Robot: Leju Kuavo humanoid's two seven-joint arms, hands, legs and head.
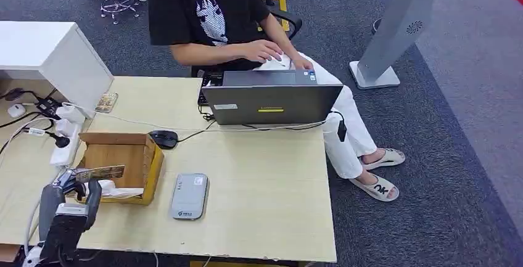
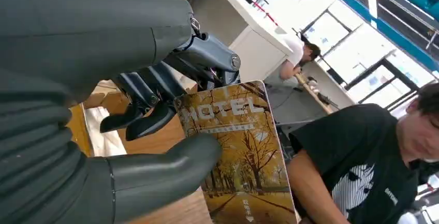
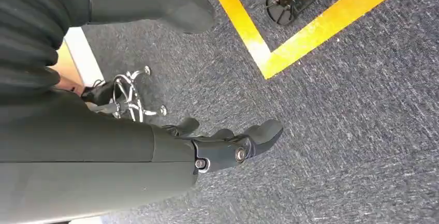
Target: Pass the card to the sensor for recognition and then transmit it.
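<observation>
— Card status: your left hand (image 1: 77, 188) pinches the golden autumn-print "HOTEL" card (image 2: 235, 151) between thumb and fingers, raised over the open brown cardboard box (image 1: 126, 163).

— So which step?

— Likely the carry. The flat grey rectangular sensor (image 1: 190, 196) lies just beside the box on the pale wooden table (image 1: 265, 187); you'd swing the card across and lower it flat.

— And the other arm?

— Your right hand (image 3: 228, 144) hangs over grey carpet, fingers apart, holding nothing.

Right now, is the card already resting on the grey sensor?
No. The left robot hand holds the card over the cardboard box, apart from the sensor.
</observation>
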